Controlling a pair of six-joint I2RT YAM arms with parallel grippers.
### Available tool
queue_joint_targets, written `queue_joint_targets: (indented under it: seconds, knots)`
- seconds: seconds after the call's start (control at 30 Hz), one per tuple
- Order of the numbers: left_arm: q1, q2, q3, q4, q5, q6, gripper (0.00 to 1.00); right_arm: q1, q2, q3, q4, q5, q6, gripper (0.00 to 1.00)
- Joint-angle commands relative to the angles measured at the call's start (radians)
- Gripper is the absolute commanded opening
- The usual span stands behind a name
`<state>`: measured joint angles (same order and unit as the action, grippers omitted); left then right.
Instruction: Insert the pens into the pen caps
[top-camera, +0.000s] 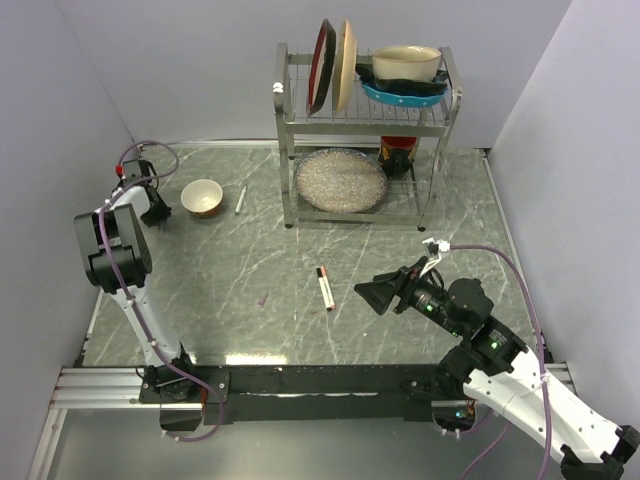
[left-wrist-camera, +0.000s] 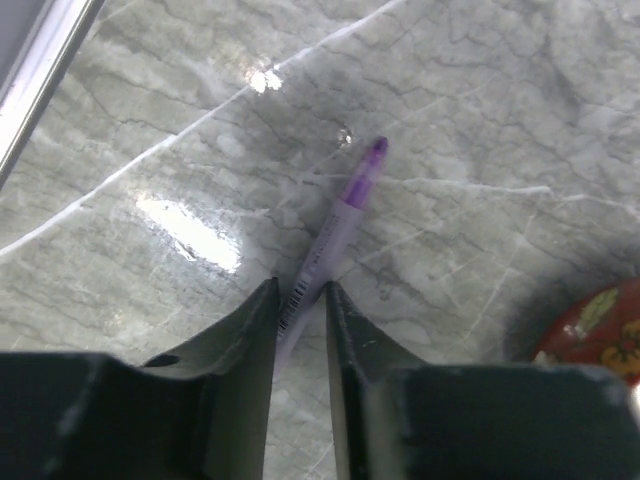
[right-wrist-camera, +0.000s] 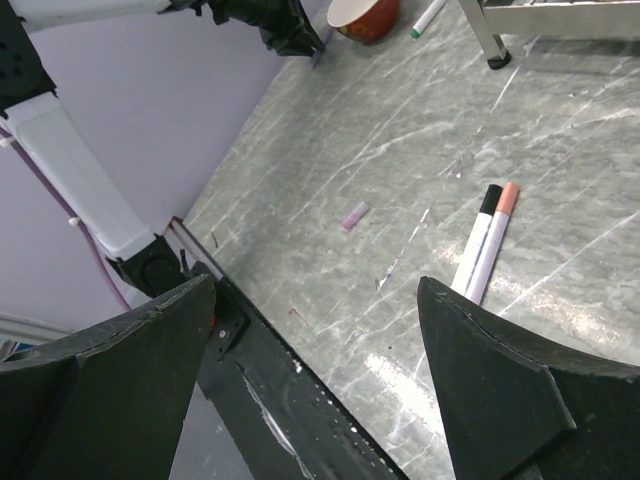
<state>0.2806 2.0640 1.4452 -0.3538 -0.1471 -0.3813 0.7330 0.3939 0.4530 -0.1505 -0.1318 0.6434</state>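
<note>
So far, by the look of it, nothing is capped for certain. At the far left of the bench (top-camera: 220, 270) the left jaws are down at the surface, narrowed to a slit around a purple-tipped pen (left-wrist-camera: 352, 190) that runs between them. The pen lies flat with its bare tip pointing away, and I cannot tell whether they actually pinch it. A small purple cap (right-wrist-camera: 354, 215) lies alone mid-bench, well apart from that pen. Near it two more pens (right-wrist-camera: 485, 250) lie side by side, touching, one dark-ended and one salmon-ended; whether those ends are caps I cannot say. A green-tipped pen (top-camera: 240, 200) lies between the bowl (top-camera: 201, 197) and the dish rack (top-camera: 365, 130). The right jaws hang spread wide above the bench with nothing in them, facing the pair. My reading is that the purple pen must be lifted, carried to its cap and pressed home, so the work is barely begun.
</note>
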Motion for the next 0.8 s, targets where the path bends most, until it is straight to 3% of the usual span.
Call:
queue_joint_targets:
  seconds: [0.0, 0.2, 0.37, 0.63, 0.77]
  knots:
    - [-0.027, 0.054, 0.03, -0.094, -0.04, -0.001, 0.24, 0.002, 0.019, 0.026, 0.032, 0.003, -0.011, 0.9]
    - [-0.046, 0.093, 0.02, -0.188, -0.037, -0.034, 0.01, 0.002, 0.043, 0.022, 0.085, -0.028, 0.013, 0.9]
    - [-0.06, 0.0, -0.077, -0.202, -0.003, -0.085, 0.01, 0.002, 0.117, 0.079, 0.066, -0.066, 0.007, 0.9]
    - [-0.076, -0.338, -0.327, -0.168, 0.095, -0.14, 0.01, 0.0, 0.095, 0.058, 0.107, -0.068, 0.064, 0.9]
    - [-0.145, -0.479, -0.411, -0.162, 0.138, -0.139, 0.01, 0.0, 0.097, 0.069, 0.077, -0.046, 0.067, 0.91]
